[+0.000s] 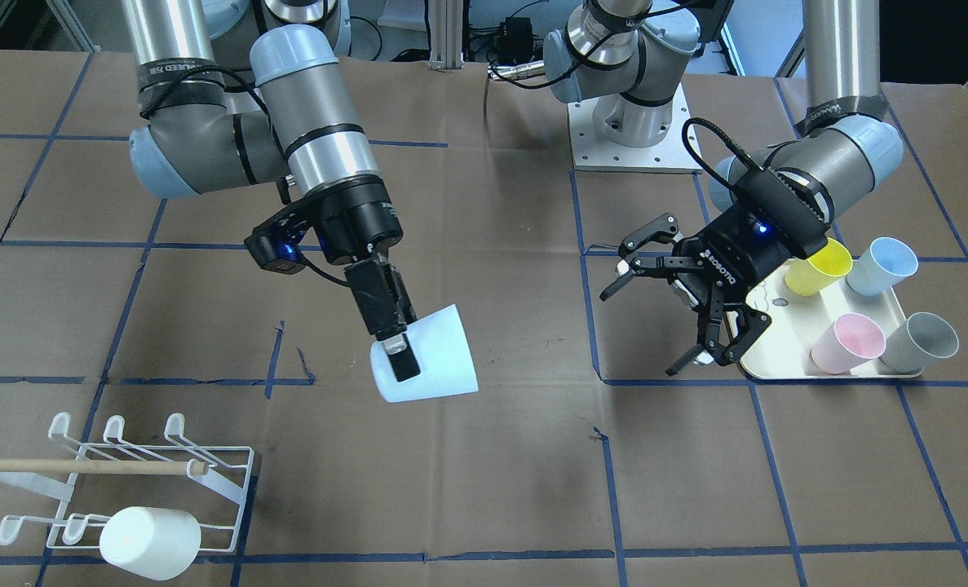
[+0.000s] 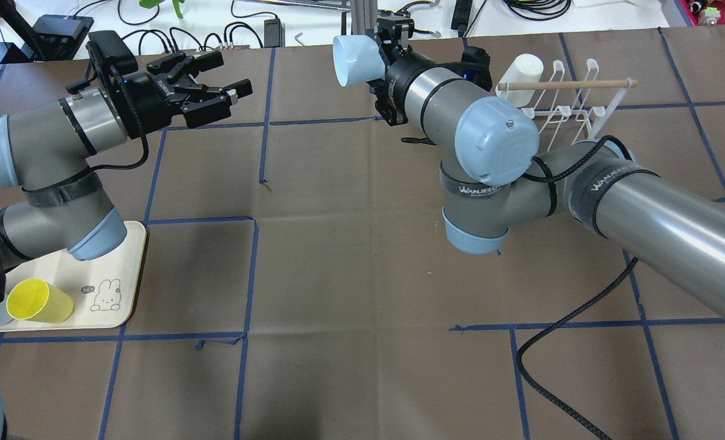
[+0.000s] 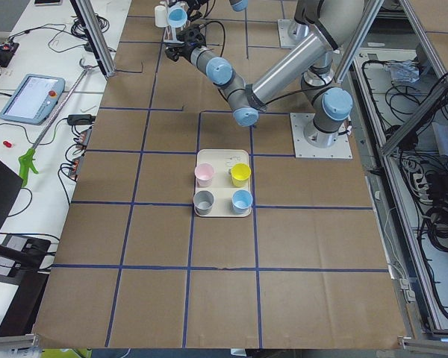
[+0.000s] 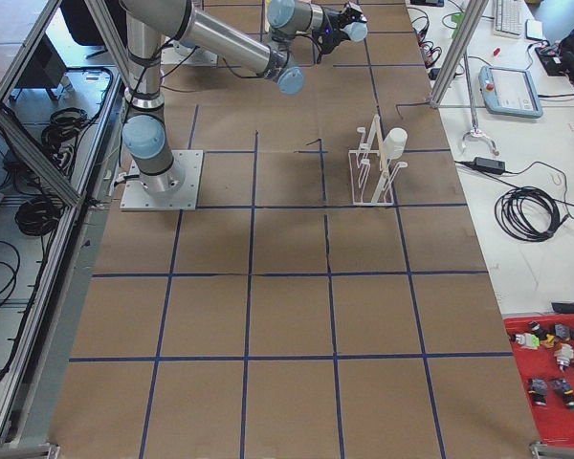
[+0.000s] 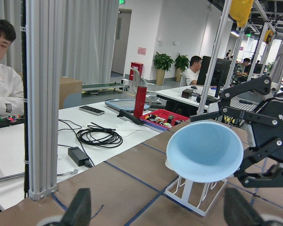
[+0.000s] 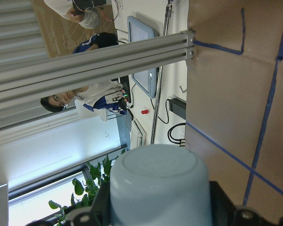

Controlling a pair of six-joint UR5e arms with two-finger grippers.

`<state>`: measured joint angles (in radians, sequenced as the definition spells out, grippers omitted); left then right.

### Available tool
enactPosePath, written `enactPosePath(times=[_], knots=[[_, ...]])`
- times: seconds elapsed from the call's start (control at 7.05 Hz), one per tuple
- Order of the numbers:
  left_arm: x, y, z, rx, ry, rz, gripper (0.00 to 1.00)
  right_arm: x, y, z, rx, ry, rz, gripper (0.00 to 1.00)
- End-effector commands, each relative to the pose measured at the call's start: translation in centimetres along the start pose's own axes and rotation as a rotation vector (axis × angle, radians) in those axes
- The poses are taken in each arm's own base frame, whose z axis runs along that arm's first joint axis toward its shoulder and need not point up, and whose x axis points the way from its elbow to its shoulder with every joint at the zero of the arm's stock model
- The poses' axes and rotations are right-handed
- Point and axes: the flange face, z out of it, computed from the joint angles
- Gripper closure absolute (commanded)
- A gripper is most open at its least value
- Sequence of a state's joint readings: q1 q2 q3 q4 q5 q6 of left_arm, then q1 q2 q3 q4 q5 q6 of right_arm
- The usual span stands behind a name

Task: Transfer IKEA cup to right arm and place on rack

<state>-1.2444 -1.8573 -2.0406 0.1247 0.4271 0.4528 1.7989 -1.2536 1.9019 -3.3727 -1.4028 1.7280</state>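
I see the right gripper (image 1: 404,359) closed on the cup (image 1: 439,350), pinching it at its bottom end. The cup is pale blue. It hangs in the air over the middle of the table (image 1: 484,489), lying on its side. Its open mouth points at the left gripper (image 2: 234,72), and the left wrist camera looks right into that mouth. The right wrist camera sees the flat bottom and the side wall of the cup, with a finger on each side. The left gripper is wide open and holds nothing. It is apart from the cup and hangs near the corner of the tray (image 1: 826,373). On the tray stand a yellow cup (image 1: 818,267), a blue cup (image 1: 881,265), a pink cup (image 1: 846,342) and a grey cup (image 1: 920,342). The rack (image 1: 157,473) sits on the table on the robot's right side, out near the far edge and well apart from the held cup. A white cup (image 1: 149,542) sits upside down on one of its prongs. The wooden bar (image 1: 84,466) lies across the rack.
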Motion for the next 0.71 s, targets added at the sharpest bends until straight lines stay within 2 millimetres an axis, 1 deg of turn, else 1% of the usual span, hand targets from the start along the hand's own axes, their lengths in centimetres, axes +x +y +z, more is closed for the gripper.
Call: enactPosePath(times=[0.0, 0.14, 0.28, 0.43, 0.57], knots=[[-4.1, -0.7, 0.7, -0.121, -0.212, -0.011, 0.02, -1.7, -5.9, -0.1, 0.097, -0.013, -0.268, 0.78], [-6.2, -0.9, 1.4, -0.194, -0.283, -0.045, 0.01, -2.3, -8.7, -0.4, 0.143, -0.004, -0.443, 0.79], [-7.3, -2.0, 3.0, -0.317, -0.386, -0.069, 0.01, -2.7, -10.4, -0.6, 0.174, 0.013, -0.617, 0.81], [-7.7, -3.3, 5.1, -0.497, -0.506, -0.089, 0.01, -3.0, -12.0, -0.8, 0.21, 0.035, -0.764, 0.82], [-6.4, -5.3, 7.5, -0.668, -0.59, -0.083, 0.01, -3.3, -14.3, -1.1, 0.272, 0.085, -0.952, 0.82]])
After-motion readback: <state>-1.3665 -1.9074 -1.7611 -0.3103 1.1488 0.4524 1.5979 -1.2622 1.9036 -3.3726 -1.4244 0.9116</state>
